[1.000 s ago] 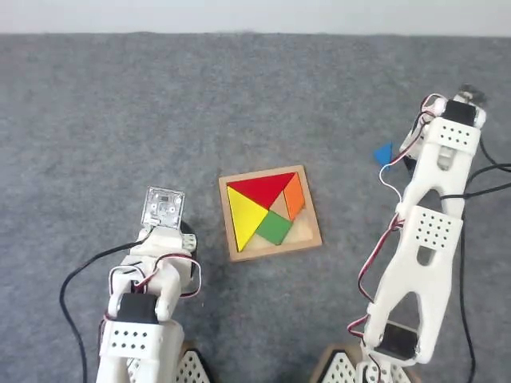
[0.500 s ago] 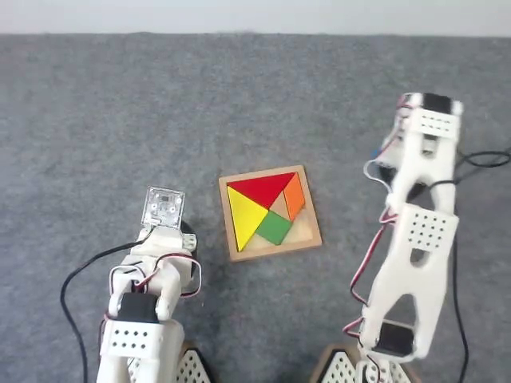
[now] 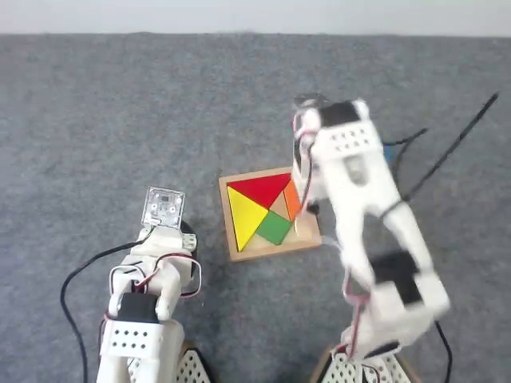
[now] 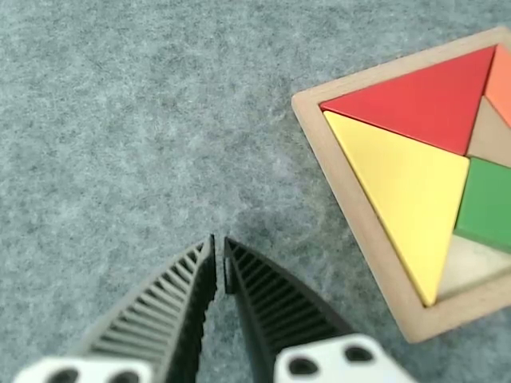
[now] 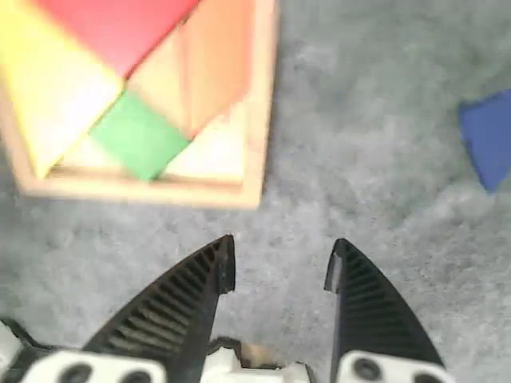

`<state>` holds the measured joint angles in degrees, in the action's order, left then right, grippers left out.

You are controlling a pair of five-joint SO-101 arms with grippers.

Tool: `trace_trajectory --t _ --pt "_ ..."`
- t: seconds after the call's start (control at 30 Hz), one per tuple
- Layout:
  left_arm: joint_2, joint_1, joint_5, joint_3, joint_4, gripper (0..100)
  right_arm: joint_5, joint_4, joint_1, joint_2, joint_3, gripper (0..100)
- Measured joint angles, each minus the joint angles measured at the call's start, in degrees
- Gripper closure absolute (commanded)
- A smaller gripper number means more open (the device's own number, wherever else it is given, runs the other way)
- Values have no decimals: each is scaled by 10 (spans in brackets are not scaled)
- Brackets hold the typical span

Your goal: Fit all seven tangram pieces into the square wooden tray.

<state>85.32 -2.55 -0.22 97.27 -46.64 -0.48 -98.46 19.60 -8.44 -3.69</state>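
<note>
While left fingers [image 4: 177, 307] press together and right fingers [image 5: 180, 307] spread, the red triangle [image 3: 263, 190] points nearward.

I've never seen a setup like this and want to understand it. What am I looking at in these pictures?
A white left arm and a white right arm stand at a grey felt table. One picture looks down from above; the others come from a camera on each wrist. The left claw is shut and empty, over felt. The right claw is open and empty, beside the square wooden tray. In the tray lie wooden pieces: a red triangle, a yellow triangle, a green square and an orange piece. A blue piece lies outside on the felt.
</note>
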Motion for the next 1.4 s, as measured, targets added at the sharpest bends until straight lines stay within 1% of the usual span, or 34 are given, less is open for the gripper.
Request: trace_trajectory --t 0.07,0.17,0.23,0.33,0.5,0.67,0.8,0.9,1.23,1.4 --pt "0 0 0 0 0 986 11 33 -4 75 74 812" --pt "0 0 0 0 0 986 14 94 -48 160 163 812" --pt "0 0 0 0 0 986 7 131 -88 174 187 812" --pt "0 0 0 0 0 986 -16 166 -121 169 187 812" --pt "0 0 0 0 0 986 -29 177 -134 61 127 804" --pt "0 0 0 0 0 986 -31 177 -135 -57 25 708" --pt "0 0 0 0 0 986 -35 171 -139 -105 1 731" --pt "0 0 0 0 0 986 -41 179 -155 -125 -3 734" --pt "0 0 0 0 0 986 -44 232 -229 -207 -4 734" --pt "0 0 0 0 0 986 -44 238 -229 -218 -16 735"
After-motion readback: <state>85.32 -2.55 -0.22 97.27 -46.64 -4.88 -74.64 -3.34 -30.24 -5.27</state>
